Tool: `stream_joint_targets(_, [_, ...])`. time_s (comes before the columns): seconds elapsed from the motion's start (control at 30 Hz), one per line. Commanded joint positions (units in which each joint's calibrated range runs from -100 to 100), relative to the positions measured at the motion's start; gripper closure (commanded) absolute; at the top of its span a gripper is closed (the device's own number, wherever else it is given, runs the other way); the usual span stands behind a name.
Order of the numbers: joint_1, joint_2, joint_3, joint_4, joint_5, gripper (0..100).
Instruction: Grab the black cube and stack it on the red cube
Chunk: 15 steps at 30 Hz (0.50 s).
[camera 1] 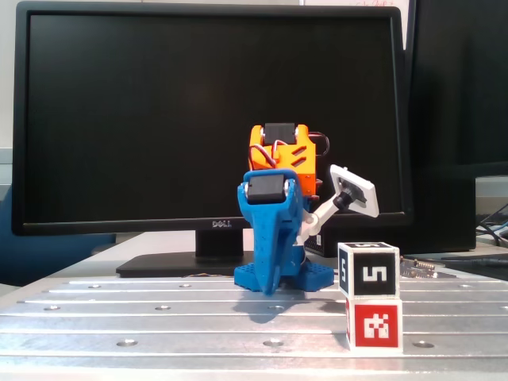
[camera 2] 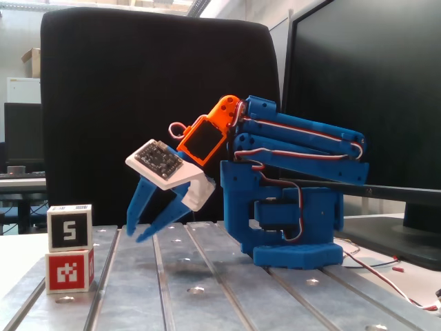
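The black cube (camera 2: 69, 227) sits squarely on top of the red cube (camera 2: 69, 270) on the slotted metal table (camera 2: 227, 289), so the stack looks done. The blue gripper (camera 2: 138, 233) hangs nearby, jaws shut and empty, tips angled down towards the table.

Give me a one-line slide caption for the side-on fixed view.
Black cube stacked on the red cube; empty claw shut, folded down near the table, clear of the stack.
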Motion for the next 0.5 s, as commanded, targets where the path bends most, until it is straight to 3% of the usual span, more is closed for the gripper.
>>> stream_joint_targets(0.0, [0.33,0.15,0.09,1.39,0.22,97])
stream_joint_targets(0.47, [-0.18,0.24,0.18,2.58,0.17,97])
